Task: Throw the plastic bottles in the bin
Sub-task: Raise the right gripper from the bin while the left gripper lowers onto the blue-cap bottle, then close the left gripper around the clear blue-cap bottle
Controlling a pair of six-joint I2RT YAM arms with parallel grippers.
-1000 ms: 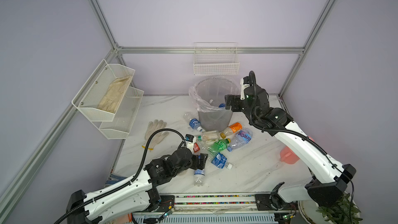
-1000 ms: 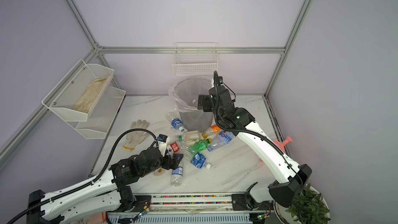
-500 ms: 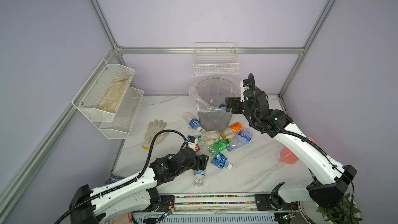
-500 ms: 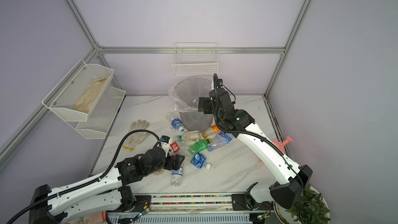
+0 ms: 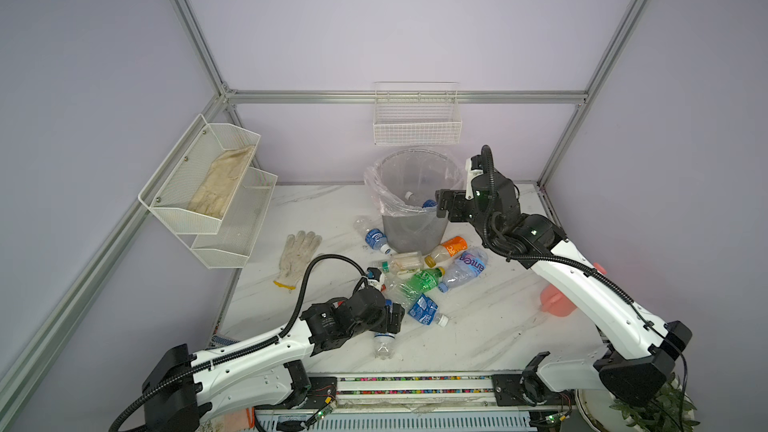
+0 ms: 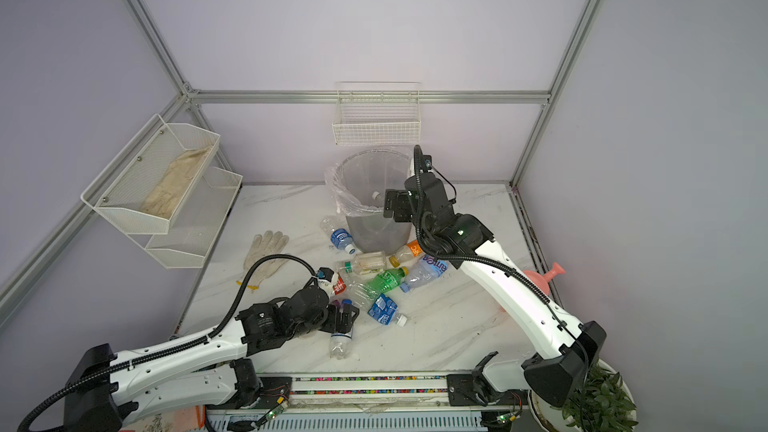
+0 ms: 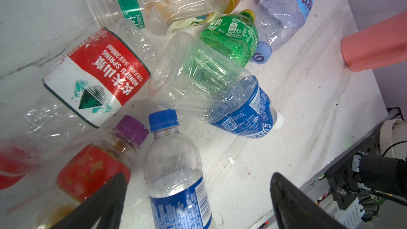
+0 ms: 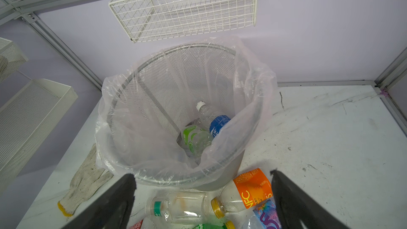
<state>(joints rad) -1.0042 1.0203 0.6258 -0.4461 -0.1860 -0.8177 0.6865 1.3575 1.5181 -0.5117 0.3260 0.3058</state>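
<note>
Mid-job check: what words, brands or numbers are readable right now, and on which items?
"NONGFU SPRING" and "380ml", plus Chinese characters: red-and-white label bottle, left wrist view.
"335ml": green-band clear bottle.
"NFC": orange label bottle, right wrist view.
"nten", cut off: light blue label bottle.
Green bottle, blue-cap bottle, white-cap blue bottle: print too small or cut off.

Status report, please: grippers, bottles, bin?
Left gripper open over blue-capped clear plastic bottle. Right gripper open, empty, at grey mesh bin. Two bottles inside; others on table. No obstruction seen.
</note>
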